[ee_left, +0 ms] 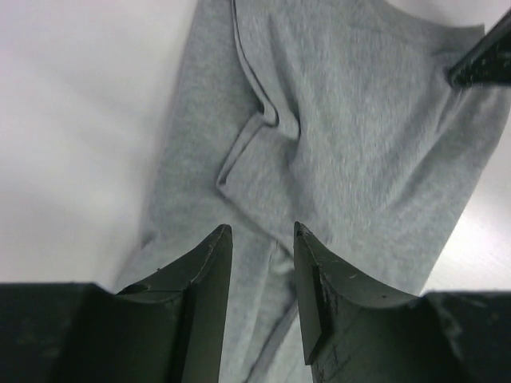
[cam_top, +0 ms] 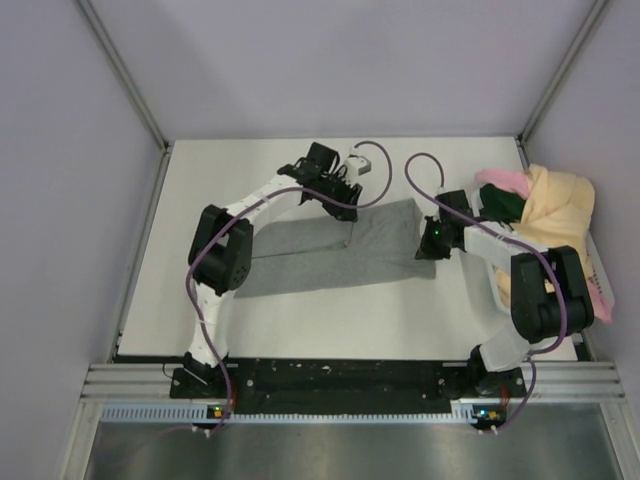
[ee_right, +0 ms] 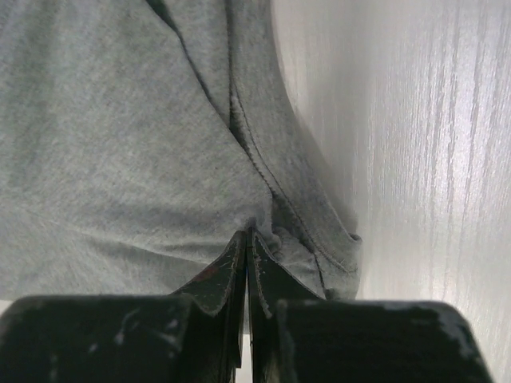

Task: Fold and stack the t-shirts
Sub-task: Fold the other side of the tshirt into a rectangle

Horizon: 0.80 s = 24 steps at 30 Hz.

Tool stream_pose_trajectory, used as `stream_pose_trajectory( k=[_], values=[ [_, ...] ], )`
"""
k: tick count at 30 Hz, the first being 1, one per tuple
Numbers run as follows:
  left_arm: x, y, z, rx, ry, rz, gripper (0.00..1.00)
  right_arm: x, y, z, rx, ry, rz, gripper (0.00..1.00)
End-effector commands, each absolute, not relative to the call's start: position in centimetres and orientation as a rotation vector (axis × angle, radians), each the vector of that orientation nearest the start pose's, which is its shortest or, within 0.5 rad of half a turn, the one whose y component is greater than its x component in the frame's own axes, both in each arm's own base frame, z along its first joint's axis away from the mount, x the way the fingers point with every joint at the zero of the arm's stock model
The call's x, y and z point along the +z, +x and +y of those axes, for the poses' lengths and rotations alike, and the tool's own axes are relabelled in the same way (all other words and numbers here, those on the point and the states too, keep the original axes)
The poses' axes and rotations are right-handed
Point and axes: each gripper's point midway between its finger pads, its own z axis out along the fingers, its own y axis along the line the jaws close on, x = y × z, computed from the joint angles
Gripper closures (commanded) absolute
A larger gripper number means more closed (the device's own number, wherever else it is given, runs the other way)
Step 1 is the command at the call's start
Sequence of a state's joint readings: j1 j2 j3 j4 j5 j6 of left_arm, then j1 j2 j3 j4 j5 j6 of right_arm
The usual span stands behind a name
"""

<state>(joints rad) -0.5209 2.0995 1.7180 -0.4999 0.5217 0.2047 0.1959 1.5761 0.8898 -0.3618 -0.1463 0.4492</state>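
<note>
The heather grey t-shirt (cam_top: 330, 255) lies flat mid-table as a long, part-folded strip. My left gripper (cam_top: 345, 192) hovers at its far edge; in the left wrist view the gripper (ee_left: 259, 231) is open and empty above the grey cloth (ee_left: 359, 144). My right gripper (cam_top: 428, 243) is at the shirt's right end. In the right wrist view it (ee_right: 247, 234) is shut, pinching a bunched bit of grey fabric (ee_right: 120, 144) by the hem. The pale yellow (cam_top: 560, 205), pink (cam_top: 500, 178) and dark green (cam_top: 505, 205) t-shirts lie heaped at the right.
The white table (cam_top: 230, 170) is walled on the left, back and right. The heap of shirts fills the right edge behind my right arm. My right gripper's finger (ee_left: 479, 64) shows at the top right of the left wrist view.
</note>
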Motion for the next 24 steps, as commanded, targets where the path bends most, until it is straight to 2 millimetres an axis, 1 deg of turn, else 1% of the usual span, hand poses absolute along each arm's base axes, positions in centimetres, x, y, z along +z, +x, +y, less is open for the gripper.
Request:
stream_pose_trajectory(
  k=[1,2,4,5,7,11,14,17,24],
  values=[
    [11.5,42.9,-36.3,-0.854,1.001,2.153,0.59,3.1,33.0,10.4,0.402,0.318,2.614,1.00],
    [11.0,43.3,-36.5,-0.828,0.998,2.166,0.60,3.0,33.0,10.4,0.400,0.318,2.615,1.00],
    [9.5,44.3,-35.8,-0.740,0.970,2.213,0.60,2.6,32.7,10.3,0.395,0.324,2.626,1.00],
    [9.1,44.5,-35.8,-0.719,0.970,2.225,0.61,2.6,32.7,10.3,0.395,0.324,2.626,1.00],
    [8.3,44.4,-35.6,-0.701,0.979,2.254,0.62,2.3,32.5,10.3,0.396,0.326,2.631,1.00],
    [7.2,43.6,-35.8,-0.673,1.018,2.271,0.69,2.3,32.5,10.4,0.400,0.329,2.628,1.00],
    [6.7,43.1,-36.0,-0.669,1.043,2.282,0.73,2.3,32.6,10.3,0.395,0.324,2.627,1.00],
    [6.2,42.9,-35.8,-0.640,1.055,2.293,0.72,2.1,32.4,10.3,0.392,0.323,2.631,1.00],
    [5.7,43.7,-35.4,-0.559,1.061,2.297,0.71,2.1,32.4,10.2,0.392,0.319,2.631,1.00]
  ],
)
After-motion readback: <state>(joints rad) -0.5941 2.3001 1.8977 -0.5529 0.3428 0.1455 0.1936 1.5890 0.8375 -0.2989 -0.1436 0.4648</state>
